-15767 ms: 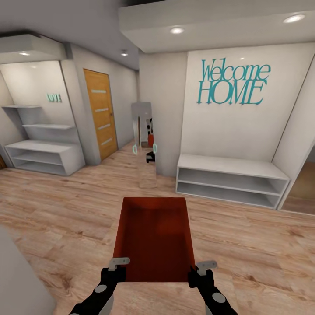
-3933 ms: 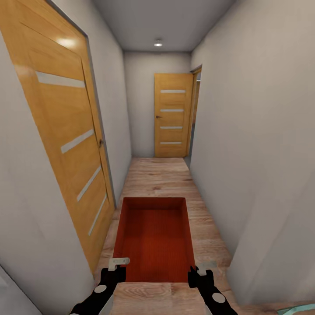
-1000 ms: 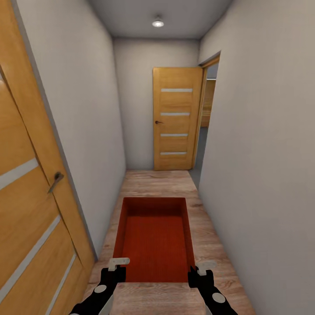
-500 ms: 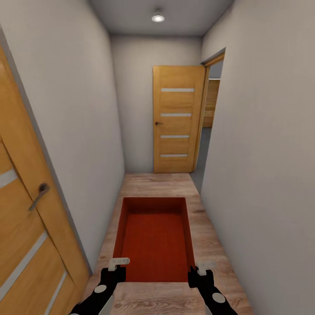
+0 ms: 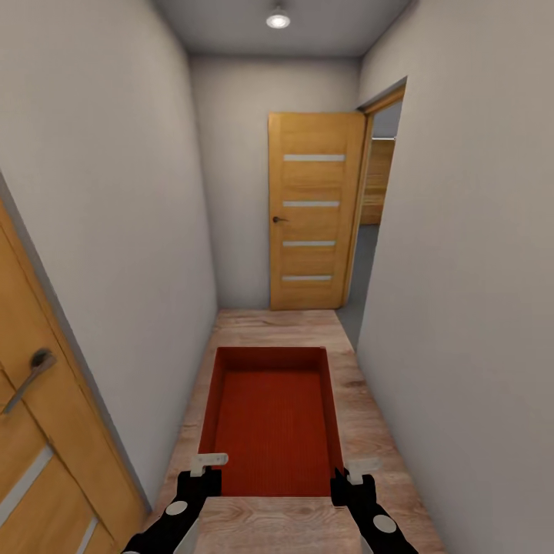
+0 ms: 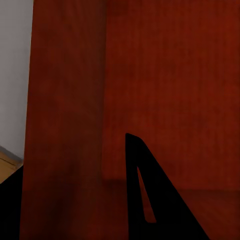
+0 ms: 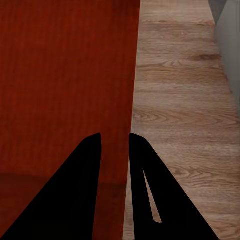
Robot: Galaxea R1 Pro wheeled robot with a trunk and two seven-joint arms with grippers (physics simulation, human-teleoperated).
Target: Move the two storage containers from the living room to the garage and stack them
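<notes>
One orange-red open-topped storage container hangs in front of me above a light wood plank floor, long side pointing ahead. My left gripper is shut on its near left corner and my right gripper on its near right corner. In the right wrist view the container's thin side wall runs between the two dark fingers. The left wrist view is close on the red container, with one finger inside it. The second container is out of view; the garage's concrete floor shows through the open doorway on the right.
I am in a narrow corridor with grey walls close on both sides. A wooden door stands at the far end beside an open doorway on the right. Another wooden door with a handle is near at my left.
The camera has moved forward along the corridor: the far door looms larger and the left door has slid back. The container and both grippers sit the same in the view.
</notes>
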